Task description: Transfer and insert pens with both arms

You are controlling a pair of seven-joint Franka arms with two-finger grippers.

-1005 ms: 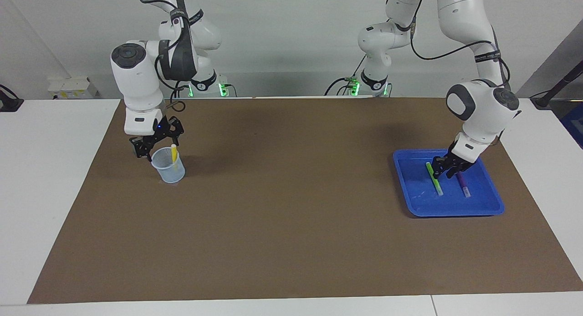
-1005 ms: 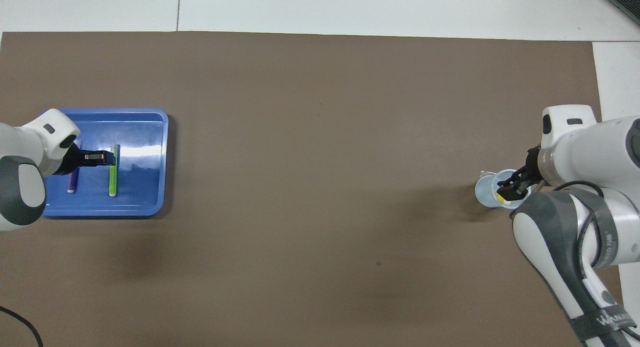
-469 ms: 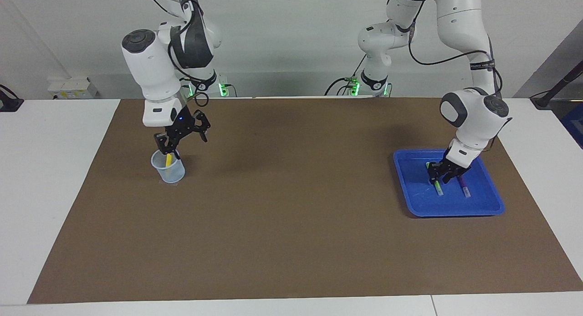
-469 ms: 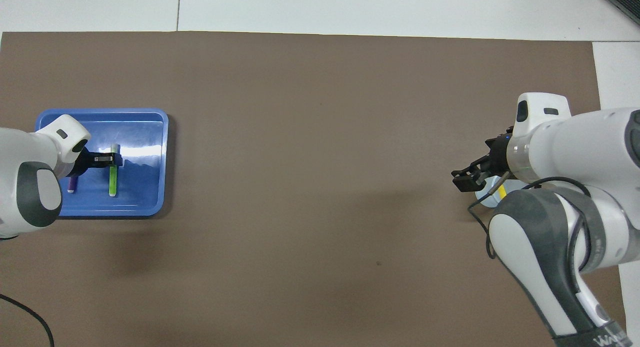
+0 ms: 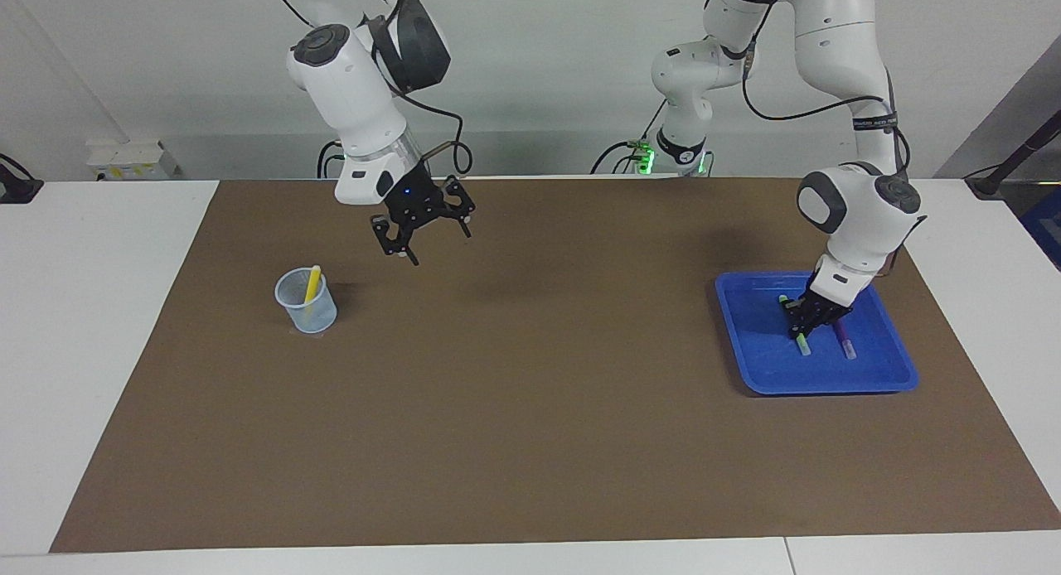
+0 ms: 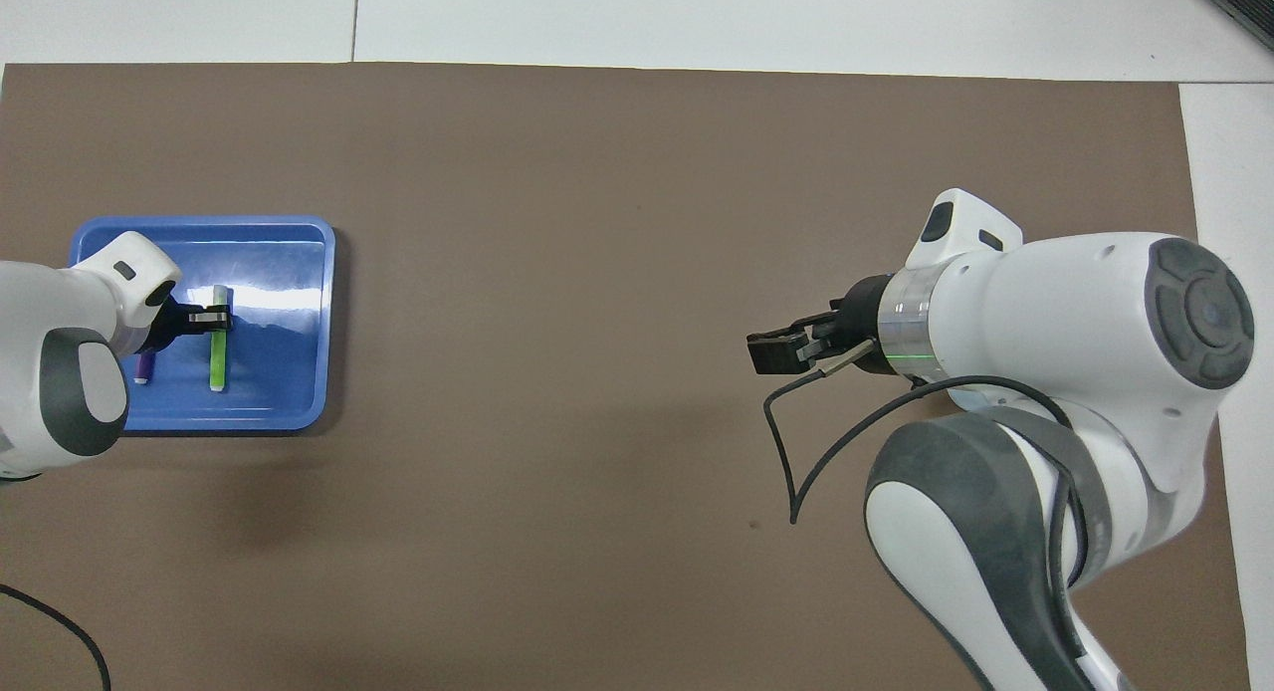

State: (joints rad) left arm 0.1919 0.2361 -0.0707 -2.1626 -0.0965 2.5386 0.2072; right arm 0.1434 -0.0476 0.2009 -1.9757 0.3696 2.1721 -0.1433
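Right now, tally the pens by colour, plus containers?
Yellow pen: 1, standing in the clear cup
Lime green pen: 1, in the blue tray
Purple pen: 1, in the tray
Cup: 1
Tray: 1
Total: 3 pens, 2 containers

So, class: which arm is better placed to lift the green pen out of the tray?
The left arm. Its gripper is down in the blue tray, shut on the green pen. The right gripper hangs open over bare mat, away from the tray.

Lime green pen (image 6: 217,350) and purple pen (image 6: 142,370) in blue tray (image 6: 289,273).
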